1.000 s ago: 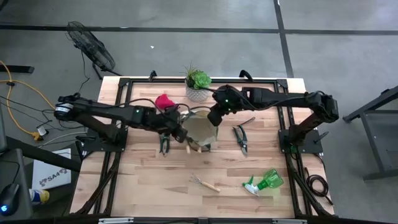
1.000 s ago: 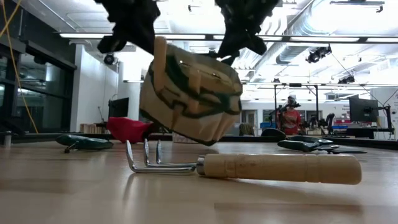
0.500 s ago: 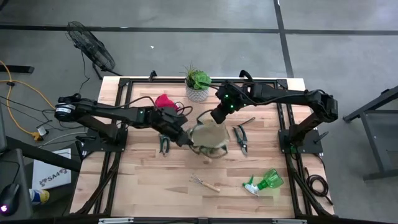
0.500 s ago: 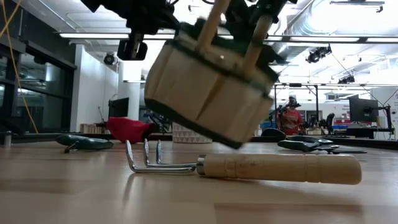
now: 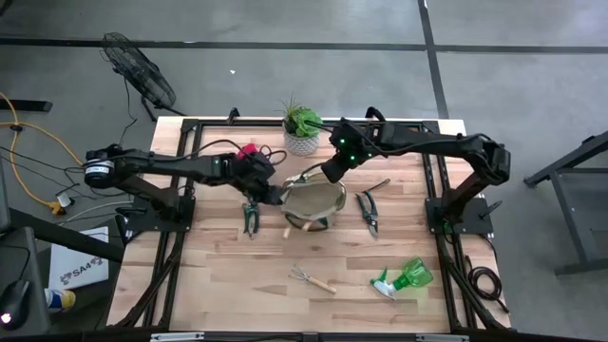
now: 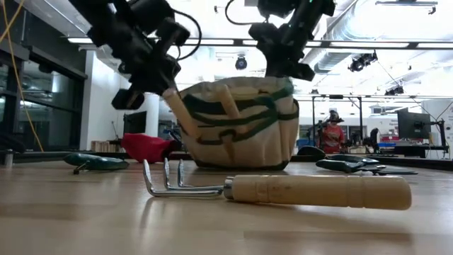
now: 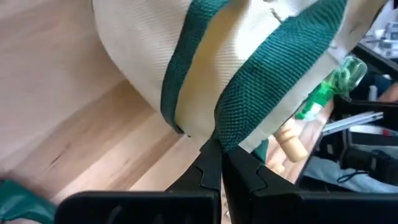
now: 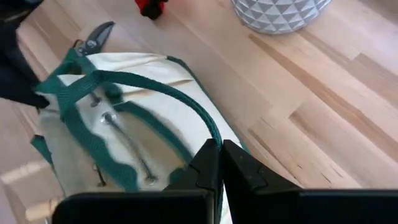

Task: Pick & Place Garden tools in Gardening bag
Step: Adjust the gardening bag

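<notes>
— What's the round cream gardening bag point(image 6: 237, 124) made of?
— Matt woven cloth, with coarse green webbing straps point(image 7: 273, 81) whose weave shows plainly.
— And the pale table top point(image 5: 228, 271)?
— Light wood planks, smooth, with a faint sheen.
— The small hand rake point(image 6: 283, 190)?
— Shiny metal tines on a pale, smooth wooden handle.
— The green spray bottle point(image 5: 407, 277)?
— Glossy, see-through plastic. The white plant pot point(image 8: 280, 12) has a faceted, matt face.

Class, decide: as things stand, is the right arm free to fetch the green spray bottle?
Probably not yet: the right gripper is shut on the gardening bag's green strap. The spray bottle itself lies unobstructed.
</notes>
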